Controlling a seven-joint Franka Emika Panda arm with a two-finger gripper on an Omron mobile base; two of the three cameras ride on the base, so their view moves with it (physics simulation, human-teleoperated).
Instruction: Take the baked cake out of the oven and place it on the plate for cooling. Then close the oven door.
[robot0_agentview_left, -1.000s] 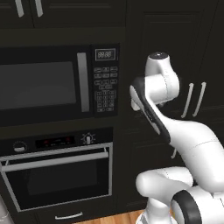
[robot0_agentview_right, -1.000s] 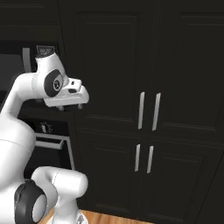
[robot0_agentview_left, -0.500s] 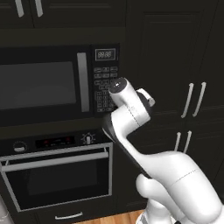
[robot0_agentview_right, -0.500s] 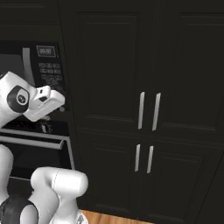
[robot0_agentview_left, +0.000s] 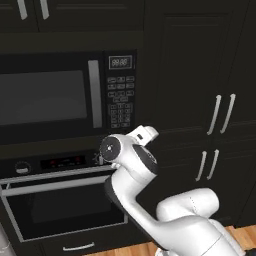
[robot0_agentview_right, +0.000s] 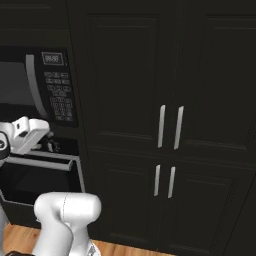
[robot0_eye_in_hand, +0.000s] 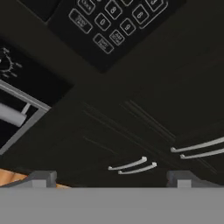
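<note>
Empty gripper (robot0_eye_in_hand: 109, 177), jaws wide, faces cabinets | oven door (robot0_agentview_left: 62, 210) shut, lower left of left base view | risk: sweeping arm clips microwave (robot0_agentview_left: 65, 97) keypad before reaching handle.

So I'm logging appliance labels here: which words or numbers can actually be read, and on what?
"0", "8", "9", "6": microwave keypad keys, read in the hand view.
Other keypad keys: lettering too small to read.
Microwave display: digits blurred, unreadable.
Oven display: red marks, unreadable.
</note>
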